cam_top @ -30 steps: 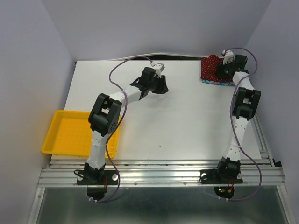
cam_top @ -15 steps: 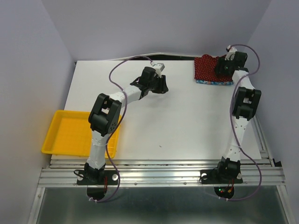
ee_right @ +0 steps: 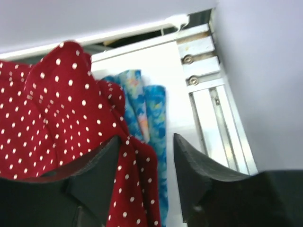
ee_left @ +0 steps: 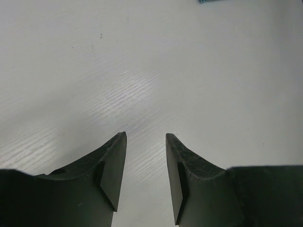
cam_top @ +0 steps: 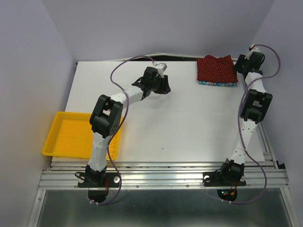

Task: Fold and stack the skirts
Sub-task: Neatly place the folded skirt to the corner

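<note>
Top external view shows the dark red skirt (cam_top: 216, 67) folded atop the blue floral skirt (cam_top: 218, 83) at the far right corner of the worktop (cam_top: 189, 123); left pincer (ee_left: 146, 135) and right pincer (ee_right: 147, 138) stand parted and empty, so I judge the 2-skirt stack done, with only withdrawal due next.

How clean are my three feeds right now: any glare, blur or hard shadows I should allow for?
Top external: even light, sharp, only faint shadows on the table. Left wrist: a bright sheen on the table ahead of the open left gripper, which is dark but crisp. Right wrist: slightly soft, with the red skirt dots and blue skirt print a little smeared and the right gripper underexposed.
</note>
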Tool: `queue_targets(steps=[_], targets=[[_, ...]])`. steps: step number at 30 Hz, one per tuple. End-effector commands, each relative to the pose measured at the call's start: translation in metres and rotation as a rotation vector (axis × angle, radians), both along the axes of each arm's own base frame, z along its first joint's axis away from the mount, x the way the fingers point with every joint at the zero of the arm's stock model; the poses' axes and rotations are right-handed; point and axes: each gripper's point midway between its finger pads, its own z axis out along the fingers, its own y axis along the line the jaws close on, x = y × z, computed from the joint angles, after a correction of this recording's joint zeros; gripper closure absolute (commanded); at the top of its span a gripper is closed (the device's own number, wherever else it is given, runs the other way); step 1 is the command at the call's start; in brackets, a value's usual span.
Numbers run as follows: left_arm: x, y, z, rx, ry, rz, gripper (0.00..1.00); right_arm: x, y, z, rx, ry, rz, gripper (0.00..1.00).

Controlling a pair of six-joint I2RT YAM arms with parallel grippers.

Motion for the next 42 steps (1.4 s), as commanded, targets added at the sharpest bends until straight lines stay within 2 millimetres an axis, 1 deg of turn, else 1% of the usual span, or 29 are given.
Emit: queue_targets(steps=[1,2,3,4,5,6,7,8,10,11,13,14,15,17,18,20,21,25,27,28,32,33,34,37,38,39,40,41,42], targets=[[0.007,0.003,0.051,-0.041,-0.103,0.008,0.50,0.022,-0.012,0.041,-0.036,-0.153,-0.053,0.49],[0.007,0.004,0.053,-0.040,-0.104,0.010,0.51,0.025,-0.014,0.047,-0.045,-0.179,-0.059,0.54],[0.006,0.004,0.053,-0.038,-0.103,0.012,0.50,0.025,-0.015,0.050,-0.047,-0.186,-0.067,0.56],[0.006,0.004,0.054,-0.038,-0.104,0.013,0.50,0.025,-0.015,0.054,-0.048,-0.192,-0.068,0.57],[0.005,0.005,0.056,-0.038,-0.107,0.014,0.50,0.028,-0.018,0.066,-0.061,-0.233,-0.078,0.57],[0.005,0.006,0.057,-0.038,-0.109,0.015,0.50,0.027,-0.018,0.072,-0.063,-0.247,-0.084,0.57],[0.005,0.006,0.058,-0.036,-0.111,0.014,0.51,0.022,-0.015,0.060,-0.050,-0.225,-0.077,0.56],[0.004,0.007,0.059,-0.036,-0.111,0.014,0.50,0.020,-0.011,0.096,-0.074,-0.308,-0.060,0.55],[0.003,0.008,0.060,-0.033,-0.116,0.014,0.50,0.015,-0.002,0.119,-0.072,-0.386,-0.022,0.54],[0.003,0.008,0.060,-0.031,-0.113,0.014,0.50,0.010,0.006,0.129,-0.064,-0.398,0.005,0.54],[0.003,0.008,0.060,-0.029,-0.114,0.012,0.50,0.007,0.020,0.141,-0.017,-0.423,0.063,0.55],[0.003,0.007,0.059,-0.030,-0.111,0.011,0.50,0.005,0.034,0.148,0.009,-0.440,0.132,0.58],[0.003,0.007,0.059,-0.029,-0.109,0.013,0.50,0.006,0.040,0.149,0.043,-0.440,0.155,0.59],[0.004,0.006,0.058,-0.032,-0.106,0.012,0.50,0.008,0.051,0.143,0.102,-0.414,0.209,0.61],[0.004,0.006,0.059,-0.034,-0.107,0.010,0.50,0.015,0.053,0.138,0.137,-0.409,0.220,0.61],[0.005,0.005,0.058,-0.035,-0.102,0.010,0.50,0.021,0.062,0.124,0.182,-0.375,0.243,0.63],[0.005,0.005,0.058,-0.036,-0.103,0.009,0.51,0.028,0.061,0.115,0.203,-0.371,0.241,0.63],[0.005,0.004,0.057,-0.035,-0.099,0.004,0.51,0.039,0.061,0.095,0.257,-0.364,0.241,0.67],[0.005,0.004,0.054,-0.030,-0.095,0.005,0.50,0.040,0.065,0.090,0.299,-0.369,0.248,0.70],[0.006,0.005,0.051,-0.026,-0.093,0.005,0.50,0.042,0.072,0.087,0.315,-0.371,0.260,0.71],[0.007,0.007,0.036,-0.014,-0.063,0.010,0.50,0.043,0.080,0.077,0.354,-0.386,0.304,0.73],[0.008,0.007,0.036,-0.014,-0.061,0.013,0.51,0.046,0.086,0.069,0.357,-0.378,0.307,0.74],[0.007,0.007,0.035,-0.012,-0.059,0.011,0.50,0.047,0.084,0.064,0.357,-0.374,0.294,0.75],[0.009,0.009,0.033,-0.011,-0.052,0.018,0.50,0.054,0.067,0.047,0.333,-0.378,0.199,0.79],[0.009,0.010,0.034,-0.012,-0.051,0.021,0.50,0.058,0.052,0.043,0.307,-0.393,0.111,0.82],[0.009,0.009,0.033,-0.012,-0.049,0.021,0.51,0.058,0.043,0.033,0.297,-0.386,0.058,0.84],[0.009,0.010,0.033,-0.012,-0.047,0.024,0.50,0.059,0.036,0.030,0.287,-0.398,0.018,0.85],[0.009,0.011,0.031,-0.010,-0.045,0.023,0.50,0.060,0.023,0.028,0.276,-0.406,-0.058,0.84],[0.008,0.011,0.031,-0.010,-0.043,0.024,0.50,0.060,0.018,0.024,0.279,-0.409,-0.090,0.85]])
